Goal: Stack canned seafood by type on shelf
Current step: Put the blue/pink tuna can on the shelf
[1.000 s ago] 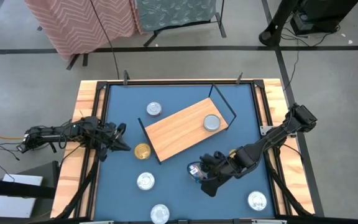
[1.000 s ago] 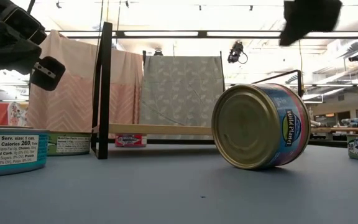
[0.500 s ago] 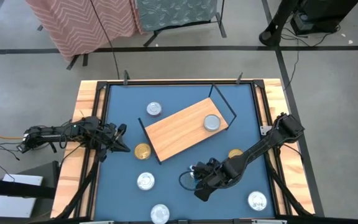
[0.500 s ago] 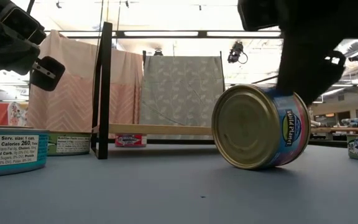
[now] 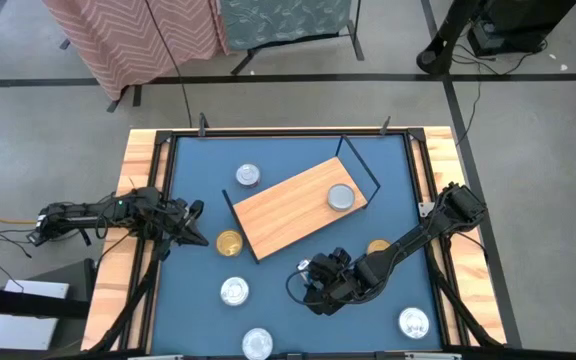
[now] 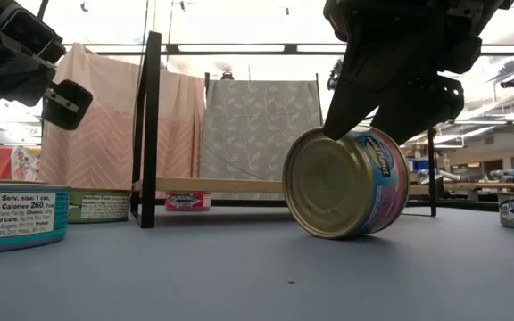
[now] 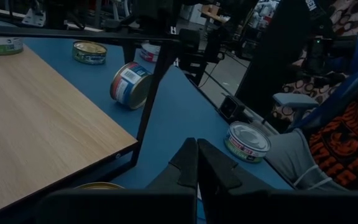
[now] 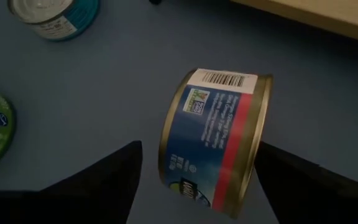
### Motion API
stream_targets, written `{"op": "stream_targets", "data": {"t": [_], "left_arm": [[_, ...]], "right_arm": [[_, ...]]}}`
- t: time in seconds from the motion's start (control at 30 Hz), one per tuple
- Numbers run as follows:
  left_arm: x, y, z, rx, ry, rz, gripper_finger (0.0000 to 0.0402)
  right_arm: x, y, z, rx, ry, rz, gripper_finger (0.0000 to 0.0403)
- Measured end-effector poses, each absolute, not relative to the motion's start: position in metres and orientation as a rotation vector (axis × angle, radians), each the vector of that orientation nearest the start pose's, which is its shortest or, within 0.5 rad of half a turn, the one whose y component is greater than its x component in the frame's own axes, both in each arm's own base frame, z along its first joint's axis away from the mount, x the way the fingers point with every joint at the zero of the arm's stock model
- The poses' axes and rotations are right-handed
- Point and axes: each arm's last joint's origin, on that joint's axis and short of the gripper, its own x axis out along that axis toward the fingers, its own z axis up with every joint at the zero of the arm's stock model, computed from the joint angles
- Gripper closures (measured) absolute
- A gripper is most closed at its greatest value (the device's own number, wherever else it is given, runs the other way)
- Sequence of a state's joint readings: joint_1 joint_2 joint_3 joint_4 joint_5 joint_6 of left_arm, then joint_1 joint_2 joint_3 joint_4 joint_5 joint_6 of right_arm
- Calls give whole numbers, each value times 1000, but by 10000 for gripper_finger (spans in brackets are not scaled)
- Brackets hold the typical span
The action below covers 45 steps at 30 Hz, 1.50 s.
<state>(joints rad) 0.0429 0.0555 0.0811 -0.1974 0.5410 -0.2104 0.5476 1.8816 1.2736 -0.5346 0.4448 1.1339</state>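
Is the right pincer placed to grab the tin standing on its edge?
Probably yes: the right pincer is open, its fingers either side of the tin on its edge, nothing between them.

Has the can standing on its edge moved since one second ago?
Yes. In the low view the can on its edge has shifted left, toward the shelf's black front post, with the right gripper over it.

The blue table carries a tilted wooden shelf at centre. Tins lie scattered around it; one silver tin sits on the shelf.
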Motion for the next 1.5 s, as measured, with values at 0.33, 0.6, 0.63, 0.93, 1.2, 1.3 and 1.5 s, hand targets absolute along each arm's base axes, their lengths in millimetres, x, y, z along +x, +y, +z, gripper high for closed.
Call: {"op": "stream_targets", "data": {"t": [0.33,0.6,0.63,0.93,1.2,1.3,1.5], "left_arm": [[91,-11,169,-238,212,-494,395],[91,-11,169,-236,211,-494,395],[91,-11,169,-236,211,-494,395],[91,-11,169,-236,210,-494,395],[91,-11,169,-236,210,-494,395],[91,-11,169,-236,210,-494,395],[91,-11,169,-236,210,-494,395]], "right_arm": [[328,182,179,482,898,-464,129],[326,180,175,461,905,-471,149],[325,180,174,460,907,-472,151],[326,181,173,447,900,-458,180],[327,182,174,422,900,-421,202],[327,182,174,418,907,-413,202],[326,184,174,363,931,-357,201]]}}
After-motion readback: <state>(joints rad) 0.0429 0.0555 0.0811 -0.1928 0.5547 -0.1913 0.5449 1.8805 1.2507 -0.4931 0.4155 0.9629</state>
